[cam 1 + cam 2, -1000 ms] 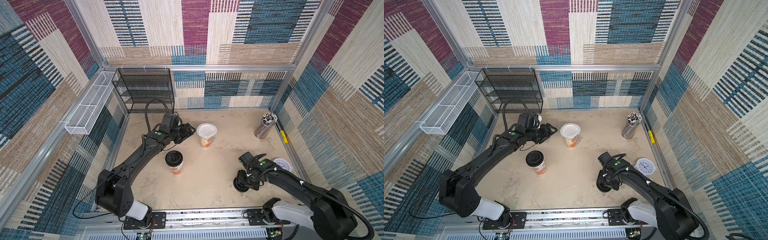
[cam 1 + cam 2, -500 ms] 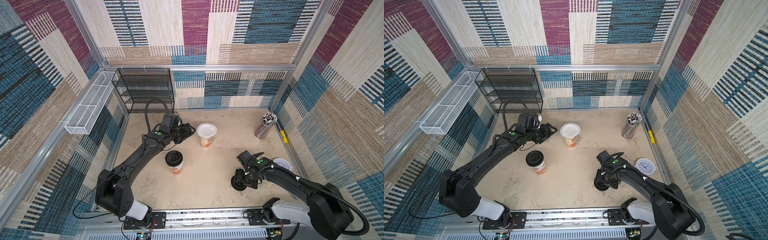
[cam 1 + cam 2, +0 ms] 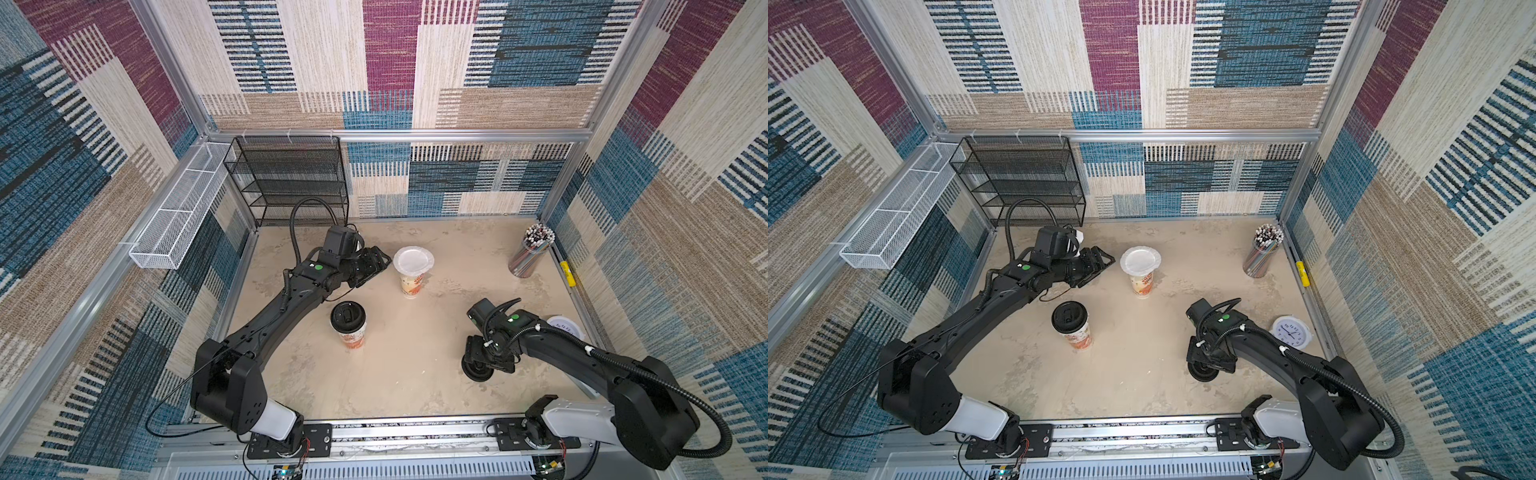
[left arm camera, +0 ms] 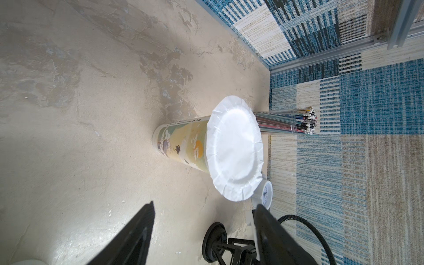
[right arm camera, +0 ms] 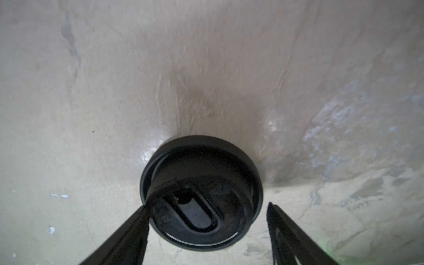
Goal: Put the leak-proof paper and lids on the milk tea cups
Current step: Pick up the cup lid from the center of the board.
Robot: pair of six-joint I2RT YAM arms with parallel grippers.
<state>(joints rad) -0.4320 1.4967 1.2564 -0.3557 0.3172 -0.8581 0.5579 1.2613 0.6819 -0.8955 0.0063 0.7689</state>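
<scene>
Legible marks: the clock point(image 3: 564, 329), by the right wall, shows dial numerals 10, 11, 12 past the right arm point(image 3: 582, 361); the rest is hidden there. The print on the rear milk tea cup point(image 4: 183, 144) has cloud and sun pics plus a row of small black chars up the side, unreadable. The loose black lid point(image 5: 202, 192) has embossed chars beside its oval recess, also unreadable. Task items: the leak-proof paper point(image 3: 413, 261) lies flat over the rear cup's mouth, crimped edge overhanging all round; that cup stands upright mid-table, toward the back. The front milk tea cup point(image 3: 351, 334) stands upright nearer the robot, capped by a 2nd black lid point(image 3: 348, 316). Pose: the left arm point(image 3: 282, 316) reaches fwd with wrist angled down; the left gripper point(image 4: 203, 205) points at the rear cup, near but apart, fingers spread, nothing between them. The right arm bends inward, wrist pitched down; the right gripper point(image 5: 206, 205) straddles the loose lid lying on the table point(image 3: 415, 374), fingers spread. 1 fingertip meets the lid's rim, contact not confirmable; the other stands clear.
</scene>
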